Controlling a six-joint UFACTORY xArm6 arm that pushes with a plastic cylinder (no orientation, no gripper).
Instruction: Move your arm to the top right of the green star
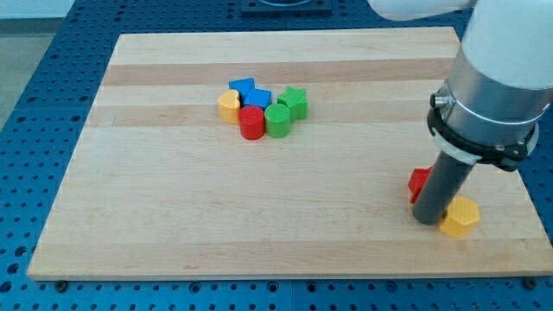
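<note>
The green star (294, 101) lies in a cluster of blocks near the view's top middle of the wooden board (173, 199). My tip (427, 219) rests on the board far to the view's lower right of the star, between a red block (419, 183) and a yellow hexagon block (459, 216), close to both. The rod hides part of the red block.
The cluster also holds a green cylinder (278, 121), a red cylinder (251, 123), a yellow block (228, 104) and two blue blocks (242, 86) (257, 98). The board's right edge lies just beyond the yellow hexagon.
</note>
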